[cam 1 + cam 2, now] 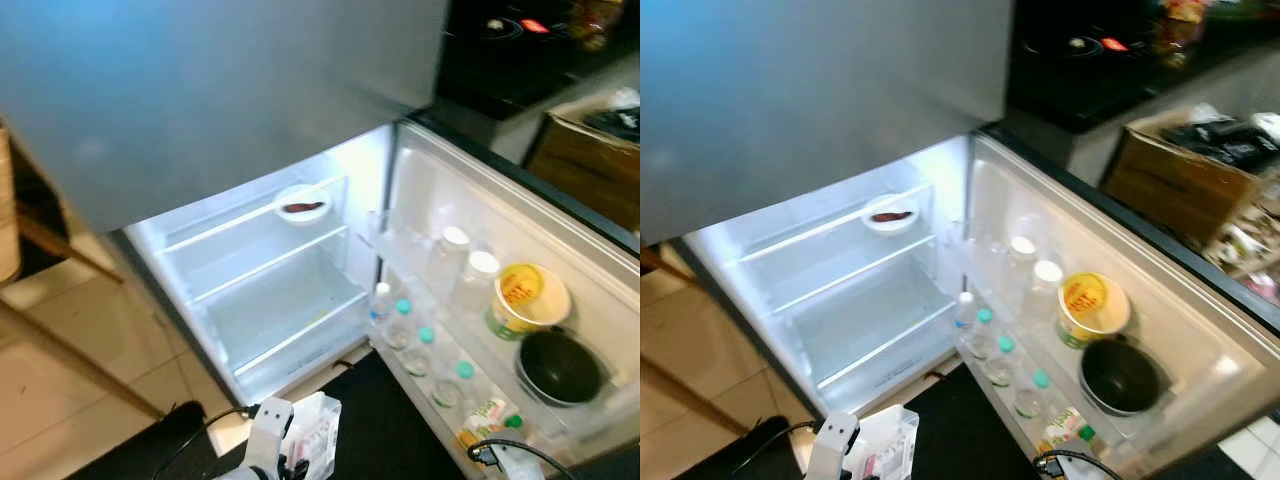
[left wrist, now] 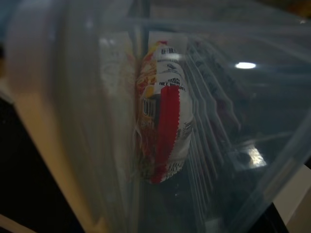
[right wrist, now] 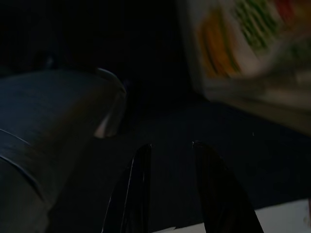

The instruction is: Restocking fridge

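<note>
Fridge [image 1: 270, 290] stands open below the closed upper door; lit shelves are nearly bare, one small dish [image 1: 302, 206] with something dark on the upper shelf. Door [image 1: 560, 250] swings to the robot's right, its racks holding two white-capped jars [image 1: 470, 275], a yellow-lidded cup [image 1: 527, 295], a dark bowl [image 1: 558, 367] and a row of teal-capped bottles [image 1: 420, 345] in the lower rack.

Left gripper [image 1: 275, 462] sits low, in front of the fridge, carrying a clear tub [image 1: 315, 430]. Left wrist view looks through the tub wall at a red-and-white packet [image 2: 163, 121] inside. The tub stays up at the wrist, so the fingers are judged clamped on it, though they themselves are not visible (inference, not observation). Held upright, probably to keep the contents from spilling.

Right gripper [image 3: 170, 189] hangs low by the door's bottom rack; its wrist view is dark, two black fingers [image 3: 138, 189] a little apart with nothing between them: released.

Judgement: the empty shelves are the likely destination; the tub is not yet inside.
</note>
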